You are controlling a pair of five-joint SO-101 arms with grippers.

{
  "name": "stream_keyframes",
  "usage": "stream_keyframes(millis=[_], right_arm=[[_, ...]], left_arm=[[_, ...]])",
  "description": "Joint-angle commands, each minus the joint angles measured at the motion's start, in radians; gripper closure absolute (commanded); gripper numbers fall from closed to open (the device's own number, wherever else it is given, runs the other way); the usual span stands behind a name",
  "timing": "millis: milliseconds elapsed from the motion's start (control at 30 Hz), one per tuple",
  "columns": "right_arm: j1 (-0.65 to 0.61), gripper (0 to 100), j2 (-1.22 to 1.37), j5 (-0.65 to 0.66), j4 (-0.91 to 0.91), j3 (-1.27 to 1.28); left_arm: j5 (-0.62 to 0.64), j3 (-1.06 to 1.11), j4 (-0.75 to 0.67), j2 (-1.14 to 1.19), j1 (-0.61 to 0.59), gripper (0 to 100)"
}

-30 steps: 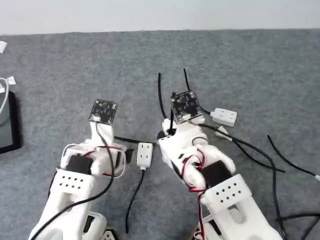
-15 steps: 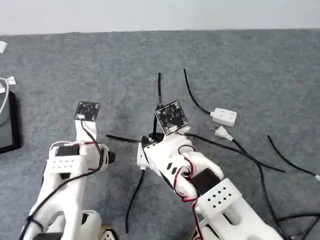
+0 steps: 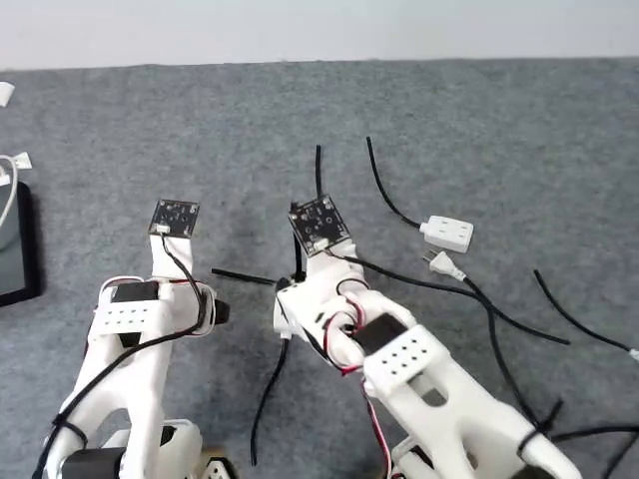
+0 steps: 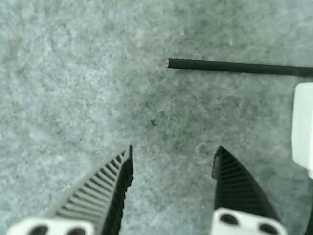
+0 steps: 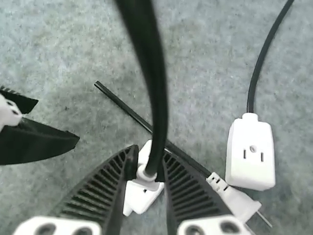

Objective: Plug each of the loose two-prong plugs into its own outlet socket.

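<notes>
Right gripper [image 5: 147, 154] jaws are clamped on a white plug [image 5: 139, 196], and its black cord [image 5: 146, 73] rises toward the wrist camera. Just beside it on the grey desk [image 3: 519, 120] lies the near outlet socket [image 5: 249, 154], face up with its slots free. A loose two-prong plug [image 5: 237, 198] lies flat at the socket's end; can't tell if they touch. Its thin cable [image 5: 127, 110] passes behind the held plug. Left gripper [image 4: 174, 152] jaws are apart and hold nothing, hovering over bare desk near the cable's cut end [image 4: 168, 62].

Change over the last second: the right arm [image 3: 399, 359] has swung left with the plug and now covers the near socket's spot in the high view. The left arm [image 3: 130, 329] pulled off to the left, then stopped.

Reading: left made room and right is on the approach to insertion. The held plug is over another outlet socket, under the right jaws, and its prongs are hidden, so nothing is seated yet. Next it needs prong-to-slot alignment.

The far outlet socket [image 3: 446, 233] and another loose plug [image 3: 442, 264] just beside it lie well apart from the arms, unplugged. Task looks early.
</notes>
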Motion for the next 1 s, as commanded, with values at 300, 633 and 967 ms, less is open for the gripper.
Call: stream_keyframes(millis=[300, 633, 967], right_arm=[[0.048, 99.1, 0.062, -0.005, -0.065, -0.095], [0.048, 99.1, 0.064, -0.003, -0.067, -0.095], [0.048, 99.1, 0.096, -0.002, -0.073, -0.098]], left_arm=[[-0.006, -0.048, -0.021, 0.002, -0.006, 75], [-0.006, -0.047, -0.021, 0.003, -0.006, 75], [-0.008, -0.047, -0.02, 0.003, -0.006, 75]])
